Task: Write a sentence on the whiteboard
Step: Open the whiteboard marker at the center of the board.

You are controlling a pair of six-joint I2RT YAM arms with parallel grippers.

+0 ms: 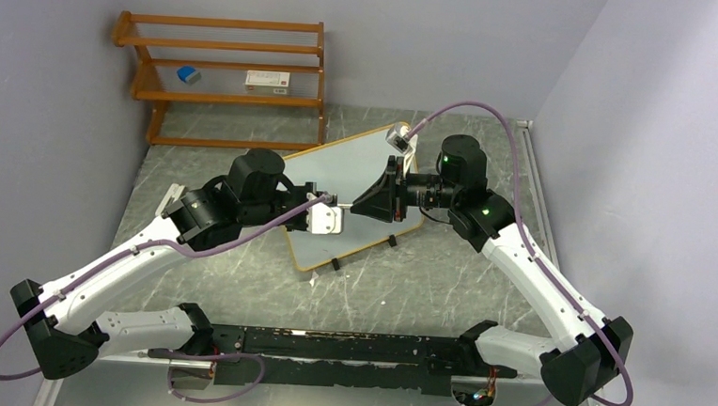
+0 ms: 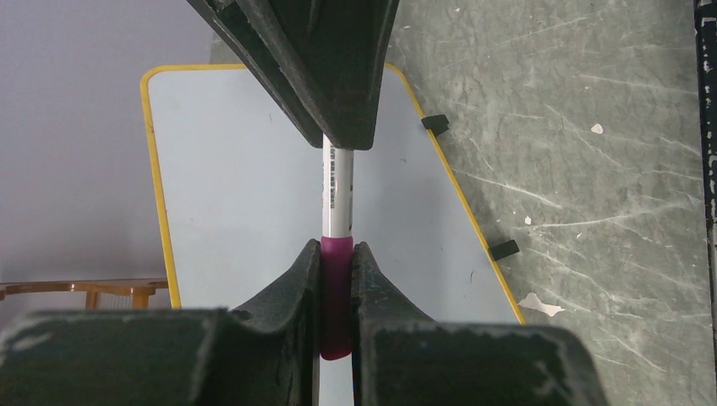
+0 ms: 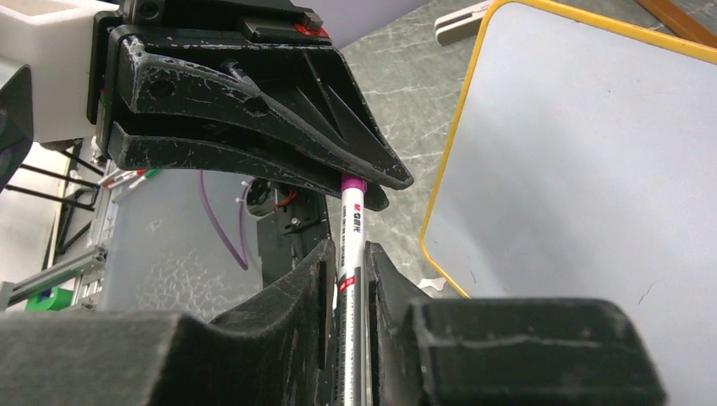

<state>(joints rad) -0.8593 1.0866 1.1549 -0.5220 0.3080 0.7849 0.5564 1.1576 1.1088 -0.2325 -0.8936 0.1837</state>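
The grey marbled table [image 1: 444, 284] held the whiteboard [image 1: 357, 165], flat and skewed at mid-table. Over its near half the left gripper [image 2: 336, 254] and right gripper [image 3: 353, 262] met on one marker [image 2: 338, 190]. The left pinched its purple cap [image 2: 336, 296] and the right was closing on the white barrel.

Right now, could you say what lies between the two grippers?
A marker: purple cap in the left gripper, barrel in the right gripper, per both wrist views.

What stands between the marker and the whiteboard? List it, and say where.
The cap is on the marker, so the tip is covered. The left gripper is shut on the cap, the right gripper closing on the marker, both above the whiteboard. Nothing else visible lies between marker and board.
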